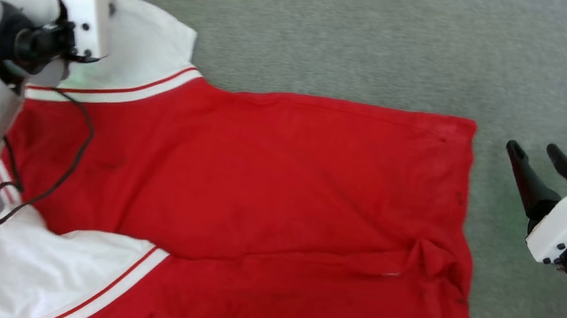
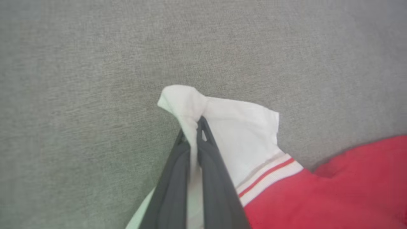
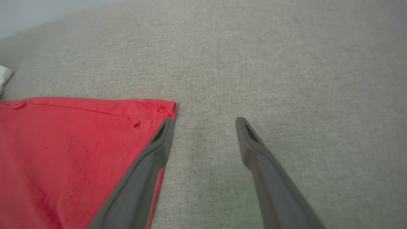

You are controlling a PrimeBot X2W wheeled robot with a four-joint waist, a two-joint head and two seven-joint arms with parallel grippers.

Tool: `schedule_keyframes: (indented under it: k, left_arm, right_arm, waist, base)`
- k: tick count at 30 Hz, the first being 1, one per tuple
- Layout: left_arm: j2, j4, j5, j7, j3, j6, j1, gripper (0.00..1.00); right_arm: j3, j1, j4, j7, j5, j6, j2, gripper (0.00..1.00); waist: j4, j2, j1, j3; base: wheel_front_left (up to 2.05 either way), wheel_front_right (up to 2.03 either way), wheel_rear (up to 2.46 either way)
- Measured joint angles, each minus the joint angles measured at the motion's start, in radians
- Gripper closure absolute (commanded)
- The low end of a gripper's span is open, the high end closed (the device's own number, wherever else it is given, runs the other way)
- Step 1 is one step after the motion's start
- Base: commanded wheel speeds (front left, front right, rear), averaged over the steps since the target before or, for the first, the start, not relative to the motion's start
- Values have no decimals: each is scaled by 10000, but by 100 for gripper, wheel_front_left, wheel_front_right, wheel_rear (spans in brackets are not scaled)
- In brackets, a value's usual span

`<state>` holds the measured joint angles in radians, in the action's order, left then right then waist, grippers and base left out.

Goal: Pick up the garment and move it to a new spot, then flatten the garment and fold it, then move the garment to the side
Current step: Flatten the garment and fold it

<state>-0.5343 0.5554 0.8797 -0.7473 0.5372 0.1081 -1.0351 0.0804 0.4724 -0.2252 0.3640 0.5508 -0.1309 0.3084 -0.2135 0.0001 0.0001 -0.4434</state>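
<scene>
Shirt (image 1: 257, 177) laid flat, fold prob just starting. Left gripper (image 2: 198, 122) clamped on sleeve (image 2: 241, 127); right gripper (image 3: 205, 121) gaping beside hem (image 1: 471, 180).

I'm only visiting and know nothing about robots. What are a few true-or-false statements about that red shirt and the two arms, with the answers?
1. The left gripper is shut on the white sleeve of the garment. True.
2. The right gripper holds the red hem. False: it is open and holds nothing.
3. The garment lies on a grey surface. True.
4. The garment is rolled into a ball. False: it lies spread out, nearly flat.
</scene>
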Motion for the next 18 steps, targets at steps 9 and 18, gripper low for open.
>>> schedule_keyframes:
  k: [9,18]
  left_arm:
    - [433,-832,-121,293,267,-290,-187,100]
    - [546,-1139,-50,608,303,-378,-50,100]
  right_arm:
    - [1108,1360,-1461,2533,407,2,606,0]
    - [1973,2499,-2362,3963,999,6,1053,100]
  waist:
    - [1176,0,0,40]
    - [1689,0,-1,-157]
  base:
    - [0,0,0]
    - [0,0,0]
